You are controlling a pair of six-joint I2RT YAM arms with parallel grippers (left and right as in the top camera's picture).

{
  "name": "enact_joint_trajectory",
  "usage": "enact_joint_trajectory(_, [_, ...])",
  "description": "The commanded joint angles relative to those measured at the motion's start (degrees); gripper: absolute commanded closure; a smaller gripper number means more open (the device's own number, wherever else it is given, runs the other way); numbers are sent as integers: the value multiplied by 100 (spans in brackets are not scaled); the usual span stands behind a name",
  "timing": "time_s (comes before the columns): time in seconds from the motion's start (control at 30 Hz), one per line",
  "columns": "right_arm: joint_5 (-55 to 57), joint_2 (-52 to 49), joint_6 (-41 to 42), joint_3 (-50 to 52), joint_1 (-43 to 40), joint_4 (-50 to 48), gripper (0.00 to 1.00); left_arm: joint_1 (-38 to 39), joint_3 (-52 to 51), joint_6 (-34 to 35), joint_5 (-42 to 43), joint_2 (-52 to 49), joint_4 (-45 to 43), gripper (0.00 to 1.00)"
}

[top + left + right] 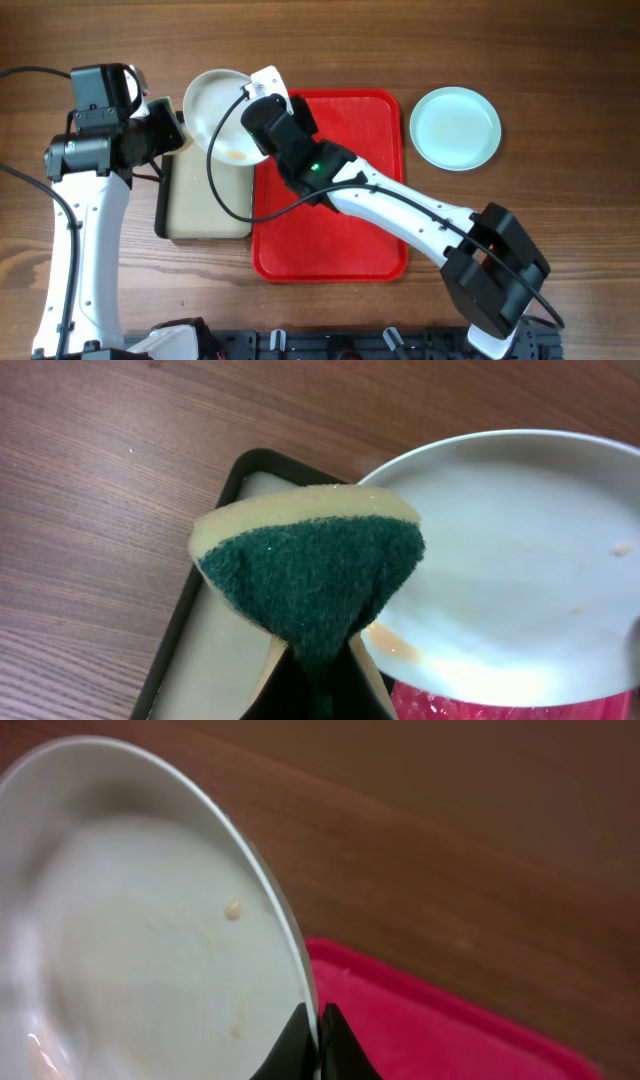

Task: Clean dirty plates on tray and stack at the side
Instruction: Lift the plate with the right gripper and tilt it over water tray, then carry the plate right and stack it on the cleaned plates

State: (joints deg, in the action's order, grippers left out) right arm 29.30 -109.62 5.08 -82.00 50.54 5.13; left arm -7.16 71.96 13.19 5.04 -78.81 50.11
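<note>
Pinching the plate [218, 112] rim, the right end effector [318, 1032] moves the plate while the left end effector's [312, 680] clenched sponge [310, 575] stays still.

- Brown wooden table [560, 60]: visible grain, low satin sheen.
- Large red rectangular plastic tray [360, 240]: finely textured, slightly shiny surface.
- White round plate [520, 560]: smooth and glossy, with dull orange-brown smears near the rim.
- Light aqua round plate [455, 128]: smooth, softly shiny.
- Yellow foam sponge [310, 575]: porous body, rough dark green fibrous scouring face.
- Smaller beige tray with black rim [205, 210]: smooth, matt.
</note>
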Motion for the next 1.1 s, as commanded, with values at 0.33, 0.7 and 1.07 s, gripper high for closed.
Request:
enact_joint_trajectory(0.33, [369, -33, -5539, -92, 313, -3202, 96, -26, 26, -94, -15, -83, -11, 96])
enact_joint_trajectory(0.7, [219, -33, -5587, -92, 328, -3292, 96, -26, 26, -92, -13, -83, -11, 96])
enact_joint_trajectory(1.07, [219, -33, -4544, -92, 264, -2914, 96, -24, 26, -94, -13, -83, -9, 96])
